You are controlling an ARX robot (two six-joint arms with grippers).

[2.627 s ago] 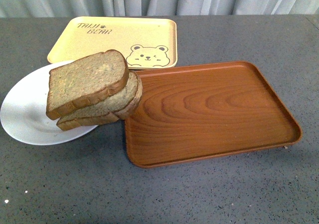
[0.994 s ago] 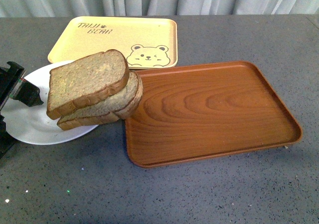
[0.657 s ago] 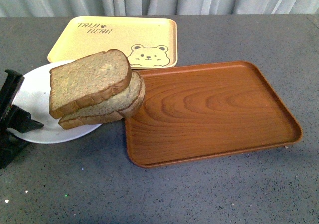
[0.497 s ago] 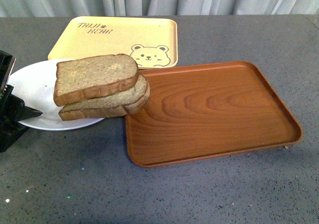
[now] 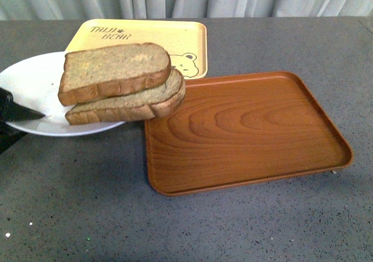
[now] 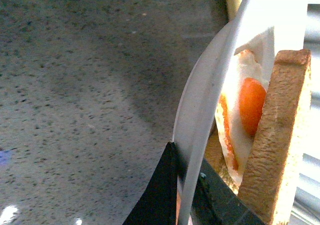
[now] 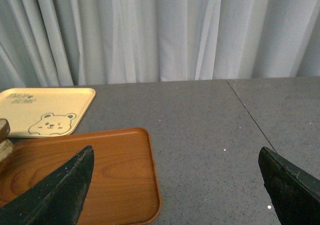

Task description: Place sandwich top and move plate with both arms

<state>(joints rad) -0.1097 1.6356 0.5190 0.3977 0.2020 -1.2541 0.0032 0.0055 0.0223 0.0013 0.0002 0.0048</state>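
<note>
1. Clamping unit: left gripper (image 6: 182, 187), jaws shut on the rim of the white plate (image 5: 35, 78), left of the wooden tray (image 5: 245, 131).
2. Sandwich top (image 5: 113, 70) — lies on the lower slice (image 5: 137, 102) on the plate, at the wooden tray's far-left corner; fried egg (image 6: 251, 97) shows beneath it.
3. Right gripper (image 7: 175, 152) — jaws wide apart over the grey table (image 7: 210, 115), by the wooden tray's right edge.
4. Yellow bear tray (image 5: 180, 35): behind the wooden tray.

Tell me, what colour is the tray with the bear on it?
Pale yellow with brown print. The bear tray shows best in the right wrist view.
</note>
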